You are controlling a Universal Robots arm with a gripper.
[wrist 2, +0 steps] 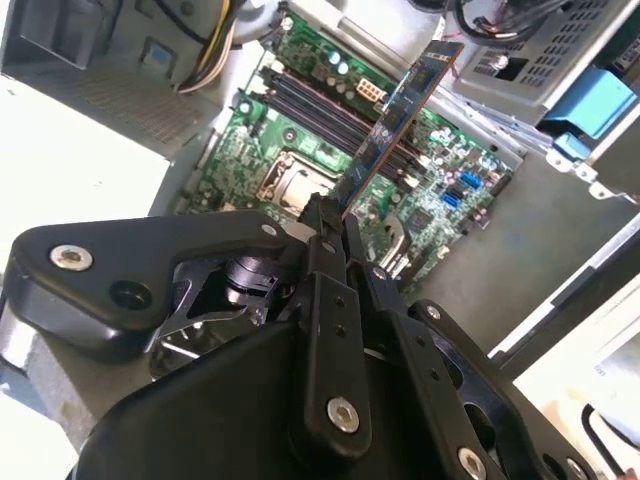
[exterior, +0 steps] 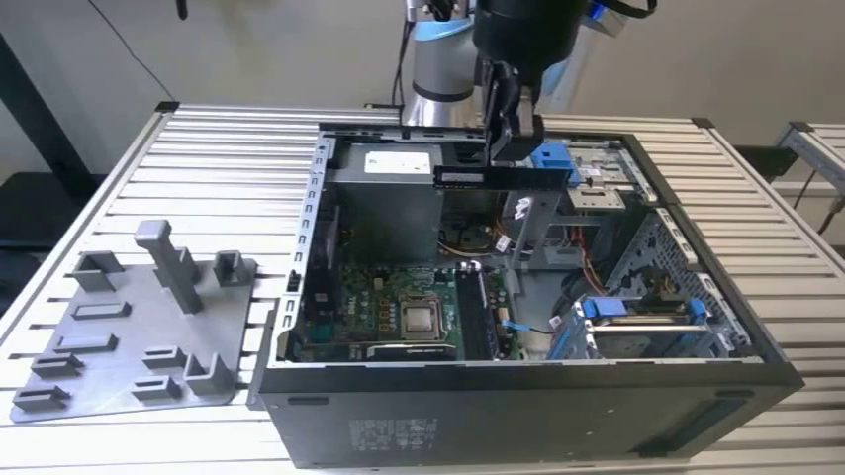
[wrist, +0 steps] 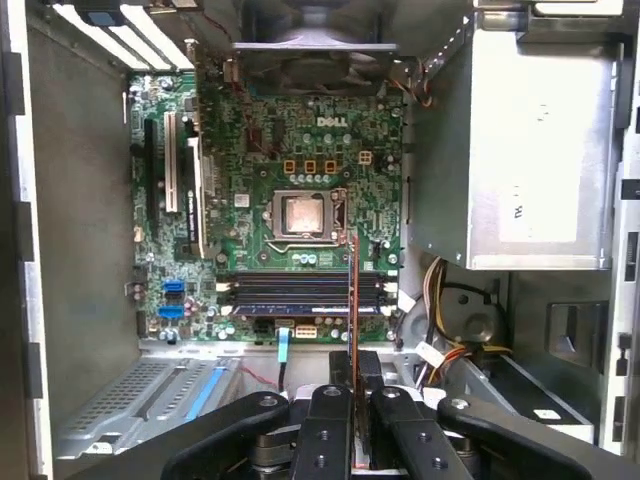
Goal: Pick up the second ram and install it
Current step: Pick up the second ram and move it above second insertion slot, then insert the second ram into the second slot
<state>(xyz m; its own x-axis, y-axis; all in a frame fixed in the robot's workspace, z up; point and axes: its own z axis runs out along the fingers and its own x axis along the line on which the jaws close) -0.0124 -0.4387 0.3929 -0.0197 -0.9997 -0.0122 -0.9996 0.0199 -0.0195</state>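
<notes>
The second ram (wrist 2: pixel 398 120) is being gripped by the pincer (wrist 2: pixel 328 228), shut upon it, and held raised over the open computer case (exterior: pixel 528 416). It is being held above the memory slots (wrist: pixel 290 290), presumably for alignment.

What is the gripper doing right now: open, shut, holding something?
Gripper: shut on the memory stick, held over the open computer case.

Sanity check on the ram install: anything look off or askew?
One thing: the second ram, clamped in the gripper above the open case, runs crosswise to the memory slots in the exterior and first wrist views. Nothing looks damaged or spilled.
</notes>
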